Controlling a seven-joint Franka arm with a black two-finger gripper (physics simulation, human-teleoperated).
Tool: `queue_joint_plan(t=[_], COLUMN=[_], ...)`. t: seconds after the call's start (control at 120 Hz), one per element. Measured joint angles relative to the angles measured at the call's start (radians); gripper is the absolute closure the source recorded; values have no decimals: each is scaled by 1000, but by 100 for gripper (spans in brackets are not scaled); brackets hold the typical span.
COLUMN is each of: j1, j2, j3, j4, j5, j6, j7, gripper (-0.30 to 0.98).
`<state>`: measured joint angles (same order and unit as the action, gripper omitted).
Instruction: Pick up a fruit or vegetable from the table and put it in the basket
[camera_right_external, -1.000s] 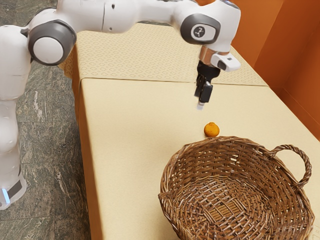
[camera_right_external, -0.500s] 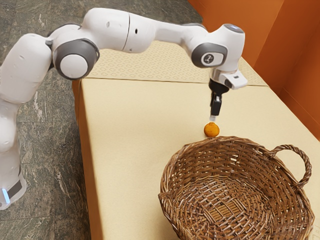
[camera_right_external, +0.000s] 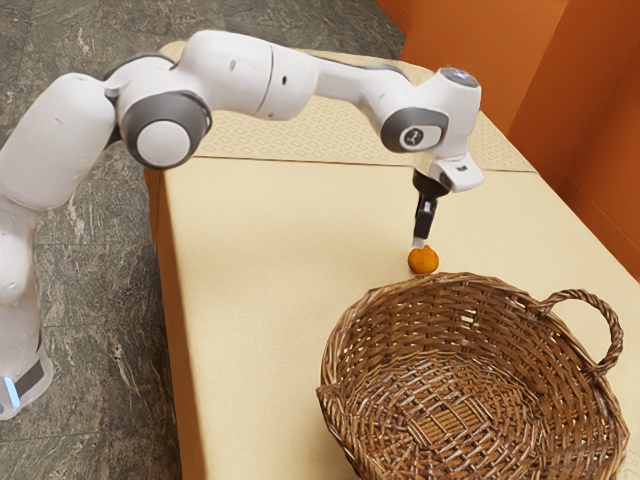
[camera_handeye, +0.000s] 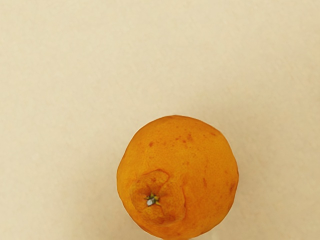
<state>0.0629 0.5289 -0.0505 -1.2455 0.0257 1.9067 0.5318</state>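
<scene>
Currently, your step: grasping. Orange (camera_right_external: 424, 262): right of centre, on counter (camera_right_external: 260, 300). Jaws: at its top; spread or closed, you cannot tell. Next: straddle, pinch. Basket (camera_right_external: 400, 310): lower right.

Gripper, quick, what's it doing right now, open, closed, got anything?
Gripper: down at the orange; whether open or closed on it can't be told.

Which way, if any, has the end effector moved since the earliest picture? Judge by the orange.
Yes: in the exterior view, the end effector has come down from above the orange, which hasn't moved, to its top.
</scene>
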Motion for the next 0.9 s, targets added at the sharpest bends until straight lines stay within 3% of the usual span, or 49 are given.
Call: queue_joint_plan(t=[0.9], j1=[-2], j2=[81], j3=[0], j4=[1], j5=[-84], j6=[60], j7=[96], gripper=[0])
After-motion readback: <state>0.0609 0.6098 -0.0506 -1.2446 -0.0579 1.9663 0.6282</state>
